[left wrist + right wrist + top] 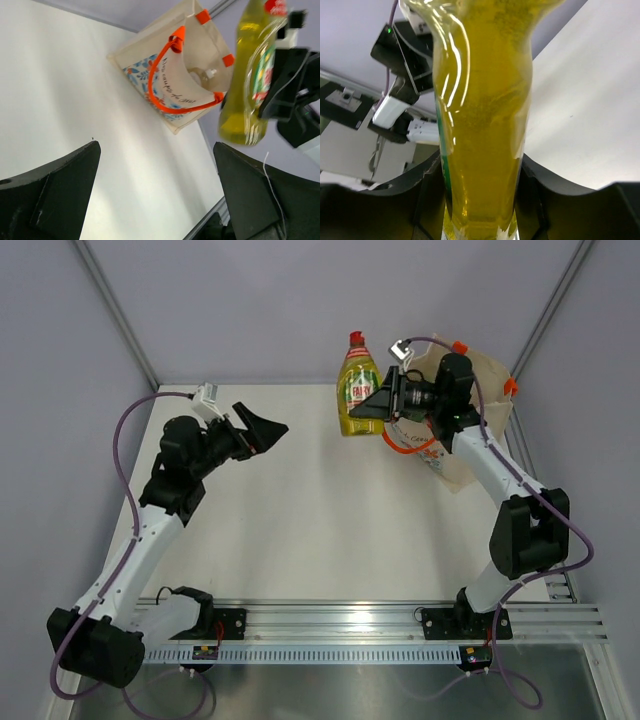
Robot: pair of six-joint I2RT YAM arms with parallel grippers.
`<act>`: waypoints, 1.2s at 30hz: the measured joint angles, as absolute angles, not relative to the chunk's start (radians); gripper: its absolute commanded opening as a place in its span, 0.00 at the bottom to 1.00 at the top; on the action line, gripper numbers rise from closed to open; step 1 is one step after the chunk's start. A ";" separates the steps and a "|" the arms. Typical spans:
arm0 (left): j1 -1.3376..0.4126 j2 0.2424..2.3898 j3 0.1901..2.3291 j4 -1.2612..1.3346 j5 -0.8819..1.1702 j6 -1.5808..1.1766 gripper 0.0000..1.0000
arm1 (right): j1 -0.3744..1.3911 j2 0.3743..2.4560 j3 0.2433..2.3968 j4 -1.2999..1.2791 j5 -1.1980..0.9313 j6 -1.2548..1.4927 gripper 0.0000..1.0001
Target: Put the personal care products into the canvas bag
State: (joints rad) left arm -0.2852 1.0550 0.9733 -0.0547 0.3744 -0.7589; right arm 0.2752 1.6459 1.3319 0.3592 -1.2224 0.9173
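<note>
- Starting farthest from the canvas bag [492, 378], on its left: the left gripper [262, 428] hung above the table [330, 530] with its fingers spread wide and nothing between them. The left wrist view showed mostly bare tabletop in the gap.
- The right gripper [372, 405] was just left of the bag, its fingers closed around the body of the yellow bottle [358, 390]. The right wrist view showed a black finger pressed against each side of the bottle.
- The bottle was off the table and clear of the bag. Its red cap [355, 339] pointed away from the arm bases and its wider base toward them. The long axis looked roughly upright, though the exact tilt could not be told.
- The bag sat at the far right of the table, partly hidden by the right arm in the top view. The left wrist view showed its mouth open, the orange handle [161, 97] hanging down over the printed front, and a clear white-capped bottle [204, 75] already lying inside.
- Key relation: the bag mouth lay to the right of the held bottle, just beside it. The right arm was by far the nearer arm, and the left was well apart from the bag.
- Judgement: the carry was nearly done. The next step would be a short shift right until the bottle base was over the mouth, then release.
- Risk: the base could catch on the handle loop or the soft rim.
</note>
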 measured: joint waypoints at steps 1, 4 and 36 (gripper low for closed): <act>-0.279 1.043 0.974 -0.078 0.368 -0.743 0.99 | 0.240 1.646 1.369 0.311 -1.222 0.886 0.00; -0.255 0.999 0.970 -0.142 0.354 -0.705 0.99 | 0.152 1.649 1.495 0.141 -1.206 0.763 0.00; -0.115 0.813 0.765 -0.327 0.285 -0.688 0.99 | -0.129 1.950 1.953 -0.812 -0.322 -0.300 0.99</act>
